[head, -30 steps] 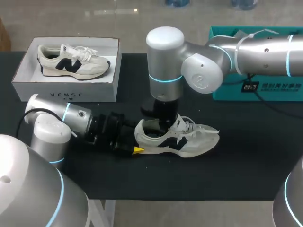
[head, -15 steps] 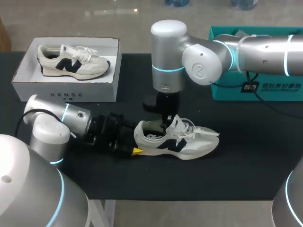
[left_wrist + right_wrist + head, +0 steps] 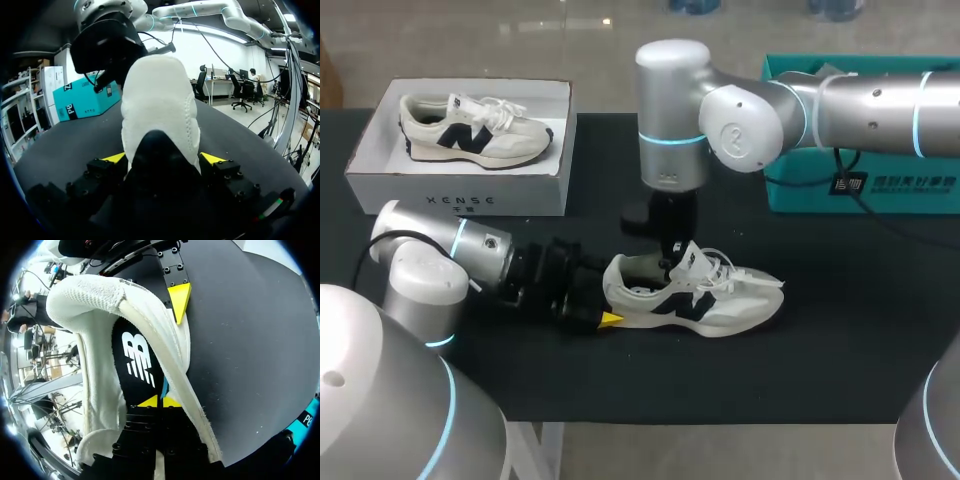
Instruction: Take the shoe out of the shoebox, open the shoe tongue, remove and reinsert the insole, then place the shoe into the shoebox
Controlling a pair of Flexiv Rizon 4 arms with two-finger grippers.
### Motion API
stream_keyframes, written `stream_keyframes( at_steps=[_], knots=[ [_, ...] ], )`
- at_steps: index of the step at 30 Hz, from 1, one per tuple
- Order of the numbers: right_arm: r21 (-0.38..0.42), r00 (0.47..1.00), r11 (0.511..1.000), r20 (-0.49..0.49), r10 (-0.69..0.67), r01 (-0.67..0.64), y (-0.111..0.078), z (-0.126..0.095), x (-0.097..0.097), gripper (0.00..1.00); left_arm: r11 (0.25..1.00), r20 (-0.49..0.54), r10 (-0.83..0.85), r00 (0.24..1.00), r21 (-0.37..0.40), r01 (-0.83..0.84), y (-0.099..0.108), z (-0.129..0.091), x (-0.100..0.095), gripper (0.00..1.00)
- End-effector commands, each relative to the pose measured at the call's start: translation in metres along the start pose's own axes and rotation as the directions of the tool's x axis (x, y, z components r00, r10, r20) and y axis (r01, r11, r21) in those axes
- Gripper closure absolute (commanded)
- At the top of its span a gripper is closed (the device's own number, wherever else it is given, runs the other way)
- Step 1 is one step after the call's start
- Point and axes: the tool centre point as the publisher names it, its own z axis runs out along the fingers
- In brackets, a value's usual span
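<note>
Two grippers are working on one shoe point(image 3: 720, 305) in the middle of the black table point(image 3: 840, 340). One of them, the left gripper point(image 3: 164, 159), is clamping the heel of this shoe, with one yellow tip pressing on each side of it, so the heel is filling the space between the fingers. The left arm point(image 3: 450, 245) is lying low over the table and is coming to the shoe from behind the heel. The other, the right gripper point(image 3: 160, 401), is pointing down into the opening of the shoe, and its two yellow tips are pressing together just above the black insole point(image 3: 137, 360). Whether something thin is caught between these tips, I cannot tell. The insole is lying inside the shoe and is showing one white logo. The right arm point(image 3: 760, 125) is standing upright over the shoe. The shoe is resting on its sole, with the toe pointing away from the left gripper and the laces lying loose on top. One white shoebox point(image 3: 460, 200) is sitting at the far left part of the table, well apart from both grippers, and it is holding one second shoe point(image 3: 470, 128) of the same kind, lying on its side. One teal box point(image 3: 800, 195) is standing at the far right, behind the right arm.
</note>
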Motion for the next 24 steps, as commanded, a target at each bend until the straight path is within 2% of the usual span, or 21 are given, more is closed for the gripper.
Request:
stream_keyframes(
  at_steps=[1, 12, 24],
  knots=[
    [0.006, 1.0, 1.0, 0.019, 0.002, -0.003, -0.005, -0.015, 0.008, 1.0, 1.0, 0.004, 0.001, 1.0, 0.0, -0.001, 0.003, 0.005, -0.002, 1.0],
    [-0.002, 1.0, 1.0, 0.019, -0.013, 0.013, -0.014, -0.038, 0.009, 1.0, 1.0, 0.004, 0.001, 1.0, 0.0, -0.001, 0.003, 0.005, -0.002, 1.0],
    [-0.004, 0.996, 0.999, 0.074, 0.042, -0.042, -0.033, -0.061, 0.012, 1.0, 1.0, 0.004, 0.001, 1.0, 0.0, -0.001, 0.003, 0.005, -0.002, 1.0]
  ],
)
